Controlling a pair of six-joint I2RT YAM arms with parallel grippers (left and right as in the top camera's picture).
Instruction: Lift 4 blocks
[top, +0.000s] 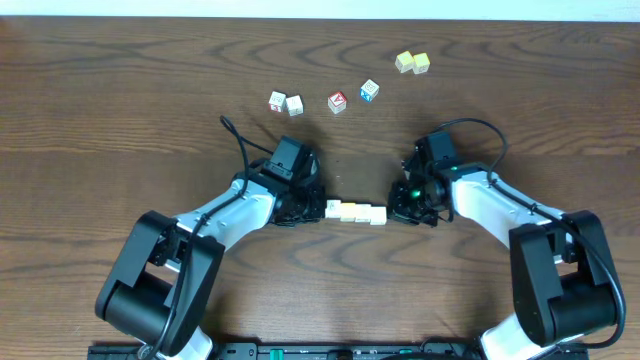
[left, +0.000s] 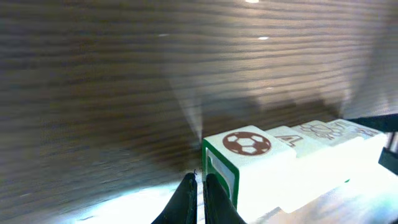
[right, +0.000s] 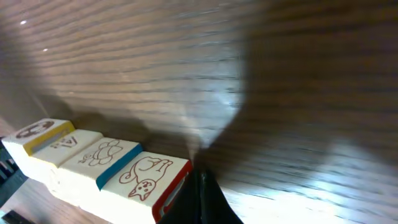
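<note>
Endwise, blocks (top: 357, 212) between left hand (top: 322, 208), right hand (top: 392, 214)

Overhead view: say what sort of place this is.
Likely a robot lab bench: a wood-grain table, two robot arms at its edge, four blocks in a row between left gripper and right gripper.

Dark wood-grain table (top: 100, 120), pale strip (top: 320, 8) along far edge.

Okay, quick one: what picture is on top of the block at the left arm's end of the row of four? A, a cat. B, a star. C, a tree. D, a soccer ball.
D: in the left wrist view, the end block beside the left arm's shut jaws shows a brown soccer ball; the cat block sits at the right arm's end.
</note>
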